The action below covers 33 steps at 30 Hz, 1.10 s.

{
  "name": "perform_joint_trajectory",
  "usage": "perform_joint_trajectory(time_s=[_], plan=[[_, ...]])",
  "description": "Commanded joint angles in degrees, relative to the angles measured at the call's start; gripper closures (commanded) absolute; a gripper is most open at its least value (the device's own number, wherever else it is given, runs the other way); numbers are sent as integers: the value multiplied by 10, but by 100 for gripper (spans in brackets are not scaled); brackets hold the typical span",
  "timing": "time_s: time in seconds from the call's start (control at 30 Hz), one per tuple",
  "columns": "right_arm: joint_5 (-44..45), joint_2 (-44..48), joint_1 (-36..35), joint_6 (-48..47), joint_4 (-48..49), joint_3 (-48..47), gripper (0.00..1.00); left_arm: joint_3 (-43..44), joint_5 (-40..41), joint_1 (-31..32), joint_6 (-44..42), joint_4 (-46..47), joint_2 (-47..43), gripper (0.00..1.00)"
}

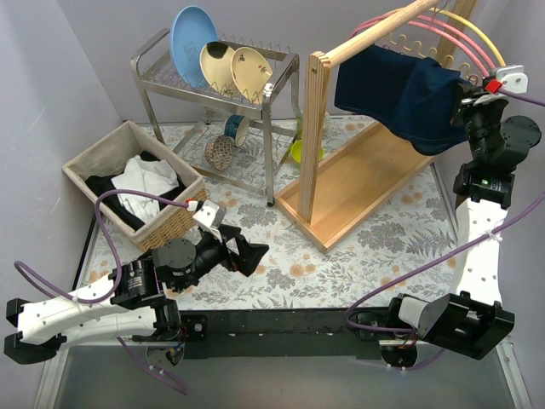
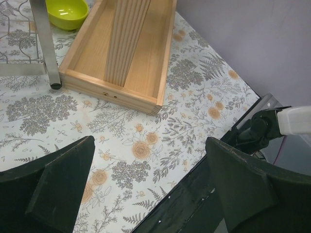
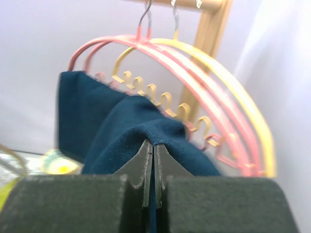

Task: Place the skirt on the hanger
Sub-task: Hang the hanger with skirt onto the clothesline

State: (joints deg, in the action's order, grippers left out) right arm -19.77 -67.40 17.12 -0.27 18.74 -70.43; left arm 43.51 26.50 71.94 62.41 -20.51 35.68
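The floral-patterned tabletop (image 1: 366, 247) fills most of the top view. A wooden garment stand (image 1: 317, 128) rises from its tray base at centre right, and its top rail slants towards the upper right corner. A metal dish rack (image 1: 272, 111) stands at upper centre and holds a blue plate (image 1: 192, 34) and two cream ones. At the left sits a woven basket (image 1: 170, 226) with white and black clothes inside.

The dark blue skirt (image 1: 400, 94) hangs draped just under the rail at upper right, among the pink and yellow hangers (image 1: 460, 38). Its cloth lies over their notched lower bars; I cannot tell which hanger carries it.

The right fingers (image 3: 146, 162), raised at the right edge of the frame, are closed tight on a fold of the skirt, with fabric pinched between them. The left fingers (image 1: 245, 252), low at lower left of centre, stand spread wide above the tabletop with nothing between them.

A small green bowl (image 2: 68, 12) sits on the tabletop just beside the stand's tray.
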Motion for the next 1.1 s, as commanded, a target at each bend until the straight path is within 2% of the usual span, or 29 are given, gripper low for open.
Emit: perform_joint_trajectory(time_s=[0.0, 0.07, 0.2, 0.4, 0.5, 0.6, 0.67, 0.7, 0.77, 0.8, 0.97, 1.07], plan=[[60, 9, 5, -149, -79, -45, 99, -11, -4, -1, -2, 7, -11, 2], [61, 6, 19, -148, -78, -33, 99, -11, -21, -1, -8, 13, -9, 2], [139, -3, 39, -144, -78, -12, 99, -8, -26, -1, -11, 16, -4, 2], [84, 2, 101, -106, -103, 27, 99, -12, -23, -1, -13, 20, -3, 2], [63, 5, 115, -103, -113, 38, 95, -11, -26, -1, -12, 21, 3, 2], [54, -2, 135, -92, -119, 38, 88, -11, -27, -1, -12, 21, 5, 2], [56, -12, 147, -86, -121, 36, 76, -10, -27, -1, -12, 21, 5, 2], [61, -12, 150, -86, -122, 35, 67, -11, -28, -1, -12, 23, 5, 2], [65, -19, 157, -89, -128, 32, 60, -10, -29, -1, -11, 22, 5, 2], [69, -19, 160, -90, -128, 30, 53, -9, -29, -1, -11, 22, 6, 2], [69, -6, 181, -99, -134, 31, 50, -8, -29, -2, -12, 23, 7, 2], [-19, 22, 194, -121, -161, 28, 49, -7, -29, -1, -15, 23, 8, 2]])
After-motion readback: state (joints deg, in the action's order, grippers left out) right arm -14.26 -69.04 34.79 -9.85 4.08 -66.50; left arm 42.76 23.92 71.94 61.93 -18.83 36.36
